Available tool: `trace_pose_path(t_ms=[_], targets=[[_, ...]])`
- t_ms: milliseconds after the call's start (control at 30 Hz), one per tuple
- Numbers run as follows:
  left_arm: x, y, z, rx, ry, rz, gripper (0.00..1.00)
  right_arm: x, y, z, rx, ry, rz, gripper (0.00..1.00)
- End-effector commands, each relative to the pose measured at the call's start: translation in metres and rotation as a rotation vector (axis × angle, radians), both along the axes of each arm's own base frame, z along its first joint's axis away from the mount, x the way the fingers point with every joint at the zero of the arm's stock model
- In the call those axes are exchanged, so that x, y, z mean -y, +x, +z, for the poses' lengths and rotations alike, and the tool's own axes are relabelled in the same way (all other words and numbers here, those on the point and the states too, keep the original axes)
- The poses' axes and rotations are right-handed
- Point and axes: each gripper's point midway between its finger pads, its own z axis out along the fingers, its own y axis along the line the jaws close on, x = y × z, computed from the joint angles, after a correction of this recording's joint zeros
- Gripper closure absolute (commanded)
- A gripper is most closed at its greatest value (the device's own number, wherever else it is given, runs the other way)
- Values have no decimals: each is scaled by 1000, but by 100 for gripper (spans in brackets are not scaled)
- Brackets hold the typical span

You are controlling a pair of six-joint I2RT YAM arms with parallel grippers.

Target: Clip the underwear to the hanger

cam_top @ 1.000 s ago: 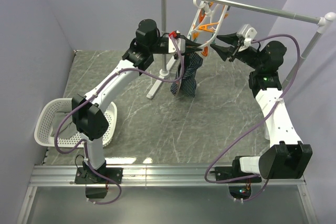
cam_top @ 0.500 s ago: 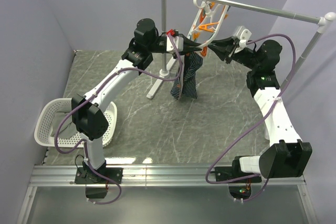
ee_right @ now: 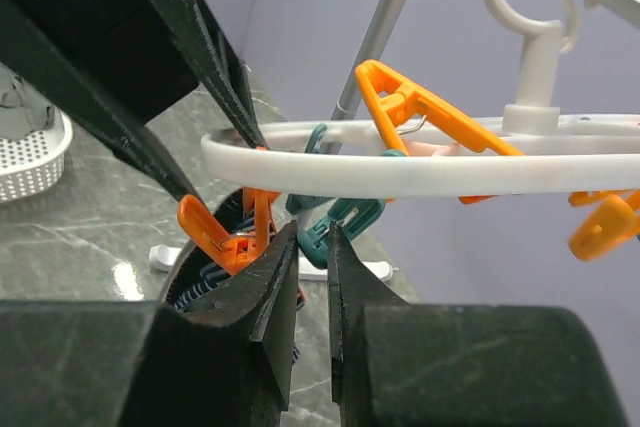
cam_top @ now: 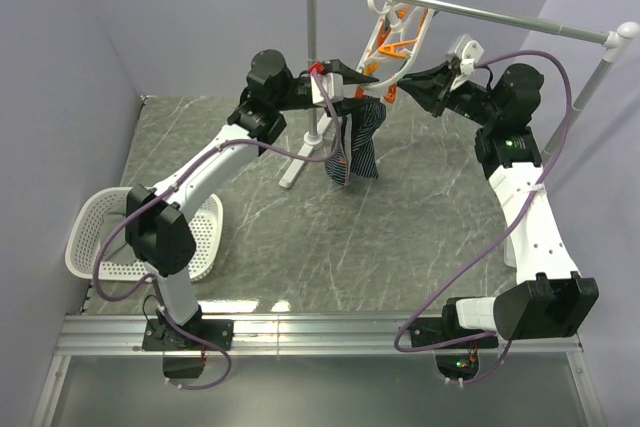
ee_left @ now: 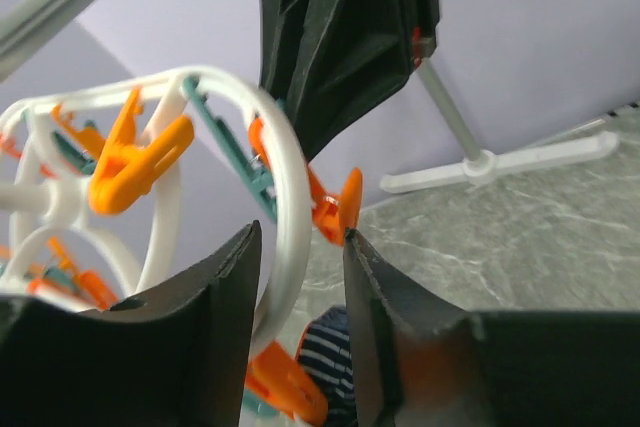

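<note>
The left gripper (ee_left: 300, 239) has its jaws apart, straddling the white ring of the hanger (ee_left: 288, 172), with nothing pinched between them. Facing it, the right gripper (ee_right: 310, 239) has its jaws drawn almost together, leaving a thin slit. A teal peg (ee_right: 345, 217) sits just past the tips, and it is not possible to tell whether they nip it. Just beside those tips an orange peg (ee_right: 222, 235) hangs from the ring with striped fabric at its mouth. This is the underwear (cam_top: 357, 147), which hangs in a bunched fold from the hanger's lower edge, between the two grippers, down toward the table (cam_top: 420, 237). The hanger hooks over the grey rail stand (cam_top: 480, 15). The first clipping appears to be finishing, with the orange peg seemingly carrying the garment alone. The next move calls for sliding the left fingers off the ring without snagging it, then raising a loose part of the waistband to a second peg.
</note>
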Motion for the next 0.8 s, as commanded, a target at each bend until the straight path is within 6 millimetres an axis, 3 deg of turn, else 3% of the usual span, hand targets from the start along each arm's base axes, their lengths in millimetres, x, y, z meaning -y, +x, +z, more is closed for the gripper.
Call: trace_pose_path(t_ms=[0,133,267,333,400,433,500,600,767], targets=[[-21,-13,43,34,-121,85,56,1,-10,39,46,19,-31,100],[-36,-12,44,-2,-193,169,54,0,-10,51,24,36,-53,100],[-42,-25,52,-91,-243,171,56,-1,-5,53,-37,52,-69,100],[-36,-35,41,-151,-240,162,59,0,-5,55,-50,62,-78,100],[-32,-53,45,-207,-284,146,59,0,-6,55,-57,70,-80,100],[-30,-53,30,-252,-285,167,59,-1,-7,55,-62,75,-79,100],[-25,-71,33,-324,-333,163,59,-2,-9,56,-59,81,-77,100],[-16,-82,29,-406,-380,196,59,-5,-13,55,-67,90,-71,100],[-11,-73,35,-430,-481,292,56,-8,-18,56,-71,97,-65,100]])
